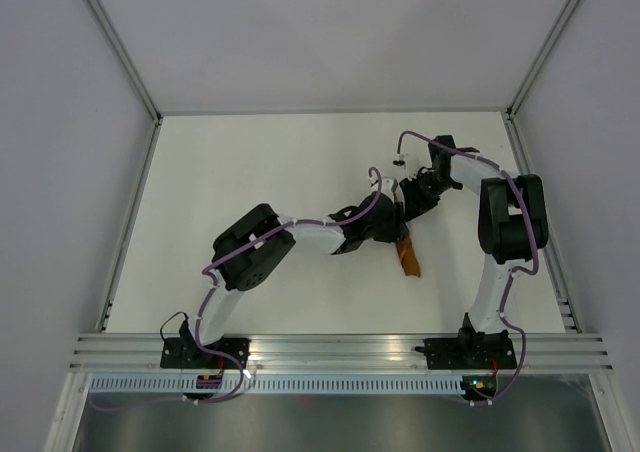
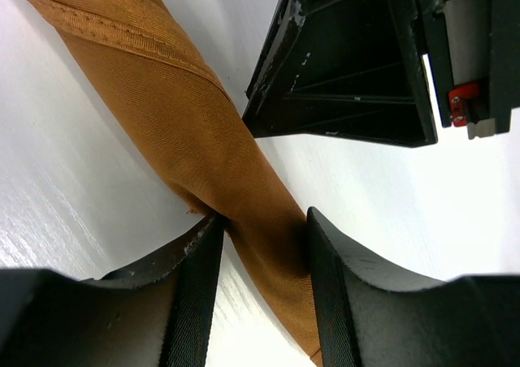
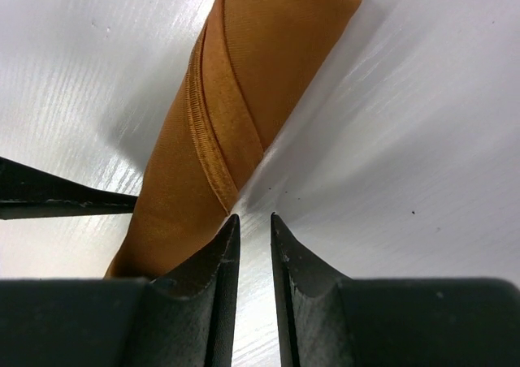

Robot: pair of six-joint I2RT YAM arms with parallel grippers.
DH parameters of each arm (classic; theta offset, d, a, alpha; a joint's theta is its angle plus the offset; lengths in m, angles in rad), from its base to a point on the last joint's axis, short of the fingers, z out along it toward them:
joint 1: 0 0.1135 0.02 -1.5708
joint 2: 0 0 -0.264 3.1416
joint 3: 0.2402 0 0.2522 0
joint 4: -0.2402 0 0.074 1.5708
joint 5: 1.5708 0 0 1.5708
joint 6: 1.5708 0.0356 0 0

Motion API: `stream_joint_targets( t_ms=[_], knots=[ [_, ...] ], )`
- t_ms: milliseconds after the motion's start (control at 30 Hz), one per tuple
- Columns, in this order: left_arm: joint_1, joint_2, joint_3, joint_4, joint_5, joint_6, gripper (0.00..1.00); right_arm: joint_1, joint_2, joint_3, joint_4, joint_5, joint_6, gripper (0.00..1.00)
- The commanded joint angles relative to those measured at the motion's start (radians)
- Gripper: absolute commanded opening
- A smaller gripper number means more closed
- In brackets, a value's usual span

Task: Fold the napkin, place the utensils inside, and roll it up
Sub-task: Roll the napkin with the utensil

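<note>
Looking down from overhead, a white table (image 1: 250,172) filled the view, with two black-and-white robot arms reaching in from its 6 o'clock edge. The napkin (image 1: 409,259), rust-orange and rolled into a slim tube, lay on the table at about 4 o'clock from the centre. Its long axis ran roughly from 12 to 6 o'clock. Only its 6 o'clock end showed from above, because both arms crowded over the rest.

The left gripper (image 2: 264,218) reached in from 9 o'clock and sat astride the roll. In its wrist camera the tube crossed the frame from 10 o'clock down to 5 o'clock, with a stitched hem slanting across it. The tube passed between the two black fingers (image 2: 191,302). The jaws stood about halfway apart, one pad at each edge of the cloth. Whether they squeezed the roll or only flanked it could not be told.

The right gripper (image 3: 253,218) hung at 12 o'clock from the left one. Its jaws were nearly together, with a thin strip of bare table showing between them, and they held nothing. In its wrist camera the roll stretched away toward 1 o'clock, ending in a rounded fold. One fingertip sat right at the cloth's edge, though contact could not be judged.
</note>
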Motion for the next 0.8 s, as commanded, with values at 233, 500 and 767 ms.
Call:
stream_joint_targets(
  t_ms=[233, 500, 767],
  knots=[
    [-0.002, -0.026, -0.079, -0.049, 0.055, 0.041, 0.54, 0.003, -0.081, -0.02, 0.017, 0.032, 0.02, 0.27],
    [-0.002, -0.049, -0.11, -0.006, 0.047, 0.064, 0.55, -0.003, -0.118, -0.027, -0.009, -0.02, 0.001, 0.27],
    [-0.002, -0.071, -0.123, 0.026, 0.057, 0.099, 0.57, -0.006, -0.095, -0.003, -0.124, -0.164, -0.087, 0.25]
  ],
)
